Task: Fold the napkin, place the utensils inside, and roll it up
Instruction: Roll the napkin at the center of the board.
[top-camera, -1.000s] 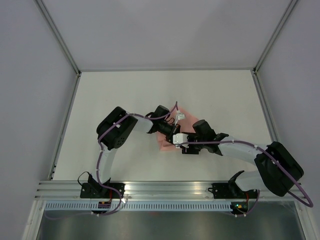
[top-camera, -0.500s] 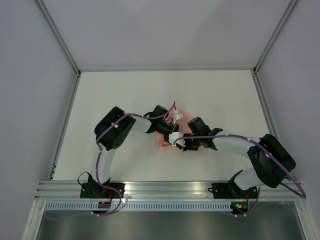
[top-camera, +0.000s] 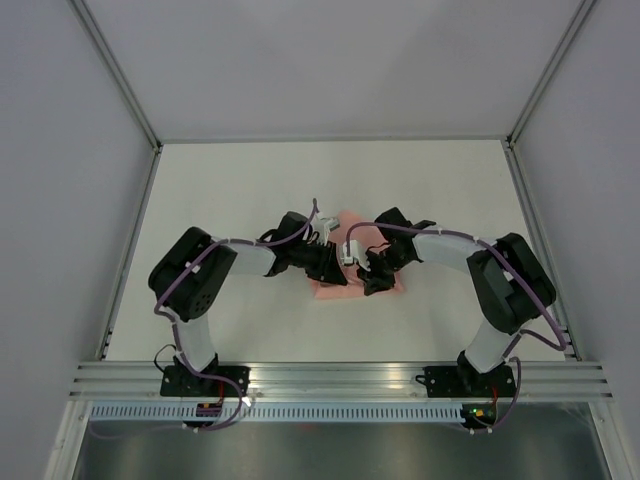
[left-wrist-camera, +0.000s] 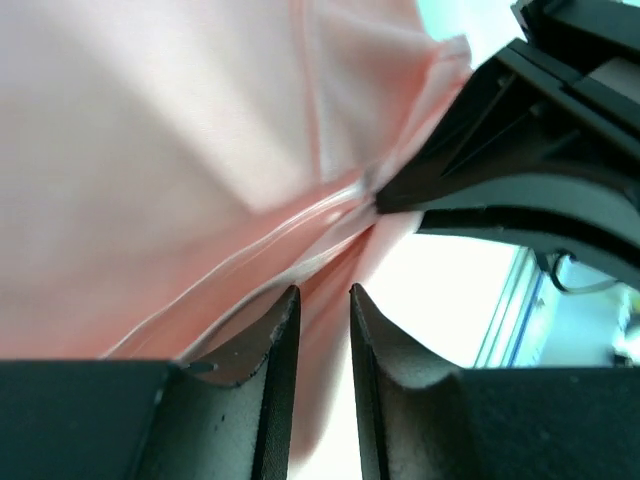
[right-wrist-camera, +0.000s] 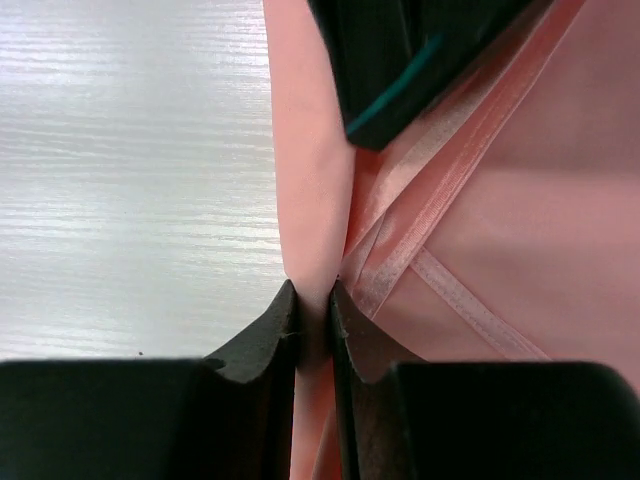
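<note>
Since the napkin (right-wrist-camera: 480, 250) looks limp and slick, its folded edge seems the best hold; the right gripper (right-wrist-camera: 312, 300) pinches it, lower centre; the left gripper is not gripping it.

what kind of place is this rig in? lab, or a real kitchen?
Most likely a lab test cell, not a kitchen: a white table boxed in by plain grey panels, a metal rail along its near edge, and a pink napkin as the workpiece.

Seen from above, the arms (top-camera: 262, 258) cover most of the napkin (top-camera: 328, 290). The left wrist view is blurred, but the left pincer (left-wrist-camera: 320, 296) is part open, not gripping it.
</note>
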